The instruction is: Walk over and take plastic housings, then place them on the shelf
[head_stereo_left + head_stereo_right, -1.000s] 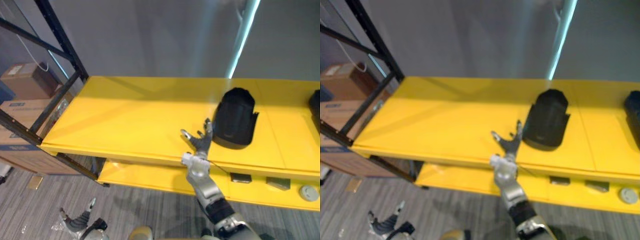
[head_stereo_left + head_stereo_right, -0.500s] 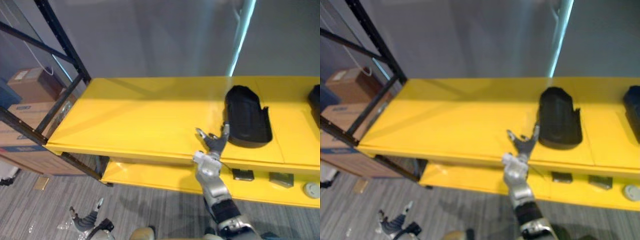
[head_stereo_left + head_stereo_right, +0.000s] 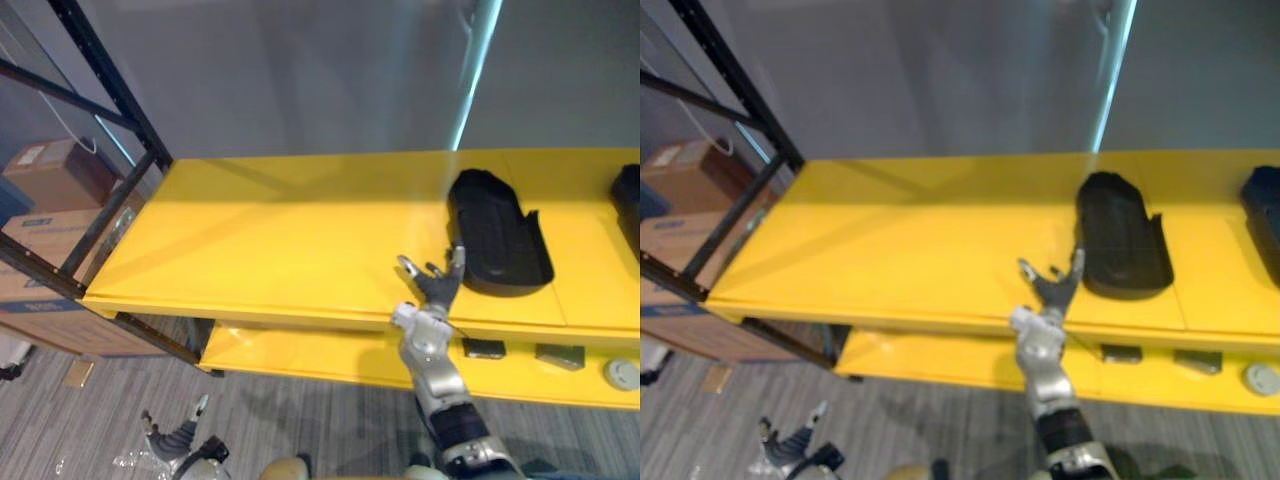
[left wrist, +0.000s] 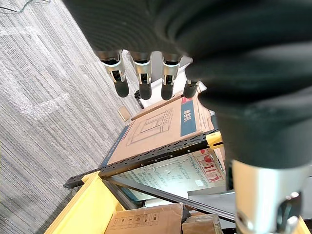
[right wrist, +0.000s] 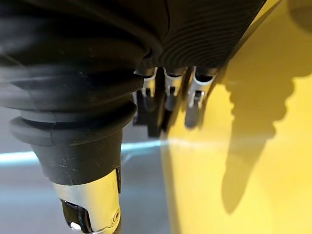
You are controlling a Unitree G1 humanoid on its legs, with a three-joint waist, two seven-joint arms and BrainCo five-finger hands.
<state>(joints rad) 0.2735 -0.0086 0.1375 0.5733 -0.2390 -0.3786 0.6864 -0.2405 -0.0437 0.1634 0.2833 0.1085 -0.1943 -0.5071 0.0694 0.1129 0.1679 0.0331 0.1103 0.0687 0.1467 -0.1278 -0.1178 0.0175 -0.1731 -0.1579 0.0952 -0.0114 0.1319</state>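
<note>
A black plastic housing (image 3: 497, 235) lies flat on the yellow top shelf (image 3: 270, 240), towards its right. My right hand (image 3: 433, 291) hovers over the shelf's front edge, just left of the housing and in front of it. The hand is open, its fingers spread and empty; in the right wrist view they (image 5: 169, 92) reach straight out over the yellow surface. A second black housing (image 3: 629, 203) shows at the shelf's right end. Low at the left, my left hand (image 3: 177, 441) hangs above the floor, its fingers (image 4: 141, 73) straight and holding nothing.
A lower yellow shelf (image 3: 300, 352) carries two small dark parts (image 3: 484, 348) and a round grey piece (image 3: 620, 374). A black rack frame (image 3: 110, 95) and stacked cardboard boxes (image 3: 35, 235) stand at the left. A grey wall backs the shelf.
The housing stood tilted up a second ago and now lies flat. My right hand has stayed open just off its near left side. The camera shifted a little.
</note>
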